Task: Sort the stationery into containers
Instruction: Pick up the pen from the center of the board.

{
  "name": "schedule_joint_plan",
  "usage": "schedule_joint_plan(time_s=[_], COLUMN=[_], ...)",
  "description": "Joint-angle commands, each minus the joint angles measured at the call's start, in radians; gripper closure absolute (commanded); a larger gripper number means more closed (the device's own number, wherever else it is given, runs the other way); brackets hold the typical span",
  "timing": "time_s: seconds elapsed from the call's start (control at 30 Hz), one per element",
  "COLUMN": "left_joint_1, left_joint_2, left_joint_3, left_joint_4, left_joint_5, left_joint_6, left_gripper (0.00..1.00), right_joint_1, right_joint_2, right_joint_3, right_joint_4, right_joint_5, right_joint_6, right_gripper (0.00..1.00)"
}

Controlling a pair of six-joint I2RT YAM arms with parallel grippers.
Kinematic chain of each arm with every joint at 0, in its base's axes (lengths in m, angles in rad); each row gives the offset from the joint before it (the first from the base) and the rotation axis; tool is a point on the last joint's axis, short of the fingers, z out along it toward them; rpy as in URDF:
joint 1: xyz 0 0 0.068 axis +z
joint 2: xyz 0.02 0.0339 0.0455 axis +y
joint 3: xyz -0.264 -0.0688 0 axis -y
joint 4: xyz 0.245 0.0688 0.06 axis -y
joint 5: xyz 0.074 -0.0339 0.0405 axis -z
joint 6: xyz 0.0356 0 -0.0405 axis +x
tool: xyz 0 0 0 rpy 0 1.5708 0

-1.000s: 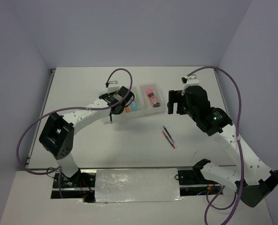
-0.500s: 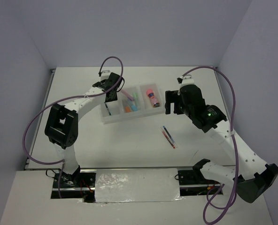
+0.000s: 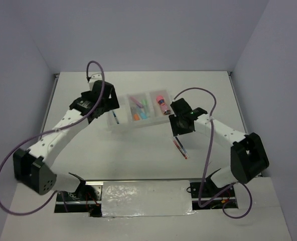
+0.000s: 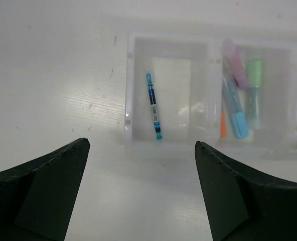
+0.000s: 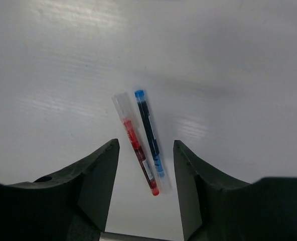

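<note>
Thin red pen (image 5: 138, 150) and dark blue pen (image 5: 149, 131) lie on white counter (image 5: 63, 60) below spread right hand (image 5: 145, 144); left hand (image 4: 142, 145), also spread, faces translucent white plastic tray (image 4: 130, 60).

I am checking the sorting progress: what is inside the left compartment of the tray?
Only one thin blue pen lies on its floor, slightly tilted, near the left wall of the tray. The left wrist view shows the whole compartment; nothing is covered there.
</note>
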Motion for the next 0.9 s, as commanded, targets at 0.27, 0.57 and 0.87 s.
schedule_joint_plan(time_s=[0.27,0.57,0.87], left_joint_1=[-0.012,-0.012,-0.012], left_joint_2=[-0.359,-0.483,-0.484], left_joint_3=[-0.109,-0.16,-0.205], left_joint_4=[-0.089,-0.147,-0.135], left_joint_5=[0.144,0.097,0.114], left_joint_6=[0.087,0.144,0.155], left_gripper=[0.01,0.01,0.01], right_joint_1=[-0.008,-0.019,-0.03], right_joint_2=[0.157,0.243,0.321], right_joint_3=[-0.026,-0.037,-0.034], right_joint_4=[0.062,0.063,0.063], right_joint_5=[-0.045,-0.037,-0.055], right_joint_6=[0.025,0.036,0.027], right_gripper=[0.53,0.62,0.75])
